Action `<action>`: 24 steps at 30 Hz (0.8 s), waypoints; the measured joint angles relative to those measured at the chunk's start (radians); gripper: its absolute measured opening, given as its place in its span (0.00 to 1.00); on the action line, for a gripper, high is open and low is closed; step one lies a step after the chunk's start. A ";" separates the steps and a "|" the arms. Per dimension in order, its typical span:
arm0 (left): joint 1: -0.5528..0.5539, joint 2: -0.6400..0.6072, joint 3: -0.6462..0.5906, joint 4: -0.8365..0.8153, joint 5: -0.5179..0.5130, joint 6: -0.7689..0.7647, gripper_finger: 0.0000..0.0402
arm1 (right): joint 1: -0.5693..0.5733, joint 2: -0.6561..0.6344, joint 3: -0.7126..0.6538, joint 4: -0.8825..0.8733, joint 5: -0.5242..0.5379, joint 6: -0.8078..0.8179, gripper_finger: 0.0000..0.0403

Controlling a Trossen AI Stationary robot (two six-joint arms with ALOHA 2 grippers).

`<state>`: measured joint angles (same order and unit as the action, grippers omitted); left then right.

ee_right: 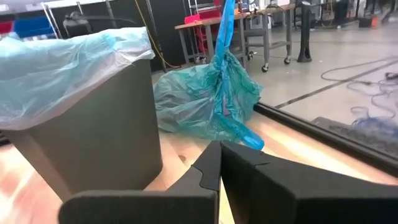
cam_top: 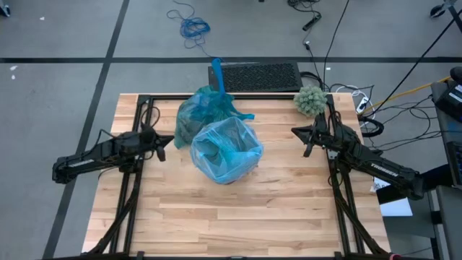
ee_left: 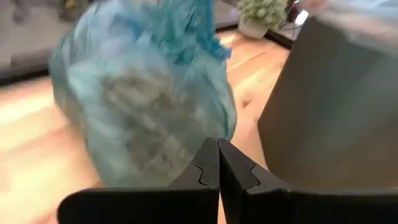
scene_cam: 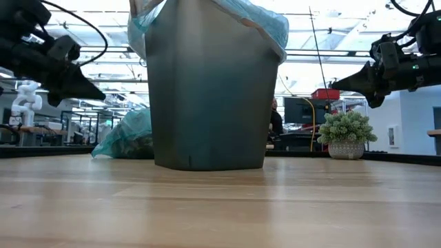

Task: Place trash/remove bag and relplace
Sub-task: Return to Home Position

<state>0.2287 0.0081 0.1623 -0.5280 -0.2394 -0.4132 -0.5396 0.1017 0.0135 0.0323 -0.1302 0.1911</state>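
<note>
Left gripper (cam_top: 162, 144) and right gripper (cam_top: 306, 141) both closed tight and empty, off to either side of the bin (scene_cam: 207, 103), lined with a fresh bag (ee_right: 56, 68); tied bag (cam_top: 202, 108) just behind the bin, trash (ee_left: 134, 118) dim inside; seemingly only the return home left.

Grey bin (scene_cam: 207, 89); pale blue liner (cam_top: 227, 148); teal bag (ee_right: 199, 106).

light: bright, even, from overhead | low view: ceiling lights (scene_cam: 344, 34) behind bin (scene_cam: 207, 89) glared white, bin's near face stood dark | shadows: soft, faint on table (cam_top: 253, 209) around bin | left wrist view: bag (ee_left: 143, 106) beside bin was smeared by blur | right wrist view: liner (ee_right: 56, 68) on bin shone pale
</note>
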 joint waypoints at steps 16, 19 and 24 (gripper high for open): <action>-0.003 0.001 -0.154 0.540 0.215 0.355 0.00 | 0.001 -0.003 0.000 0.032 -0.240 -0.156 0.00; -0.003 0.008 -0.154 0.539 0.214 0.370 0.00 | 0.001 -0.003 0.000 0.032 -0.243 -0.174 0.00; -0.003 0.008 -0.154 0.540 0.212 0.371 0.00 | 0.001 0.001 0.000 0.032 -0.264 -0.188 0.00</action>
<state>0.2256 0.0159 0.0082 0.0121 -0.0271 -0.0423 -0.5388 0.1031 0.0139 0.0643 -0.3940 0.0032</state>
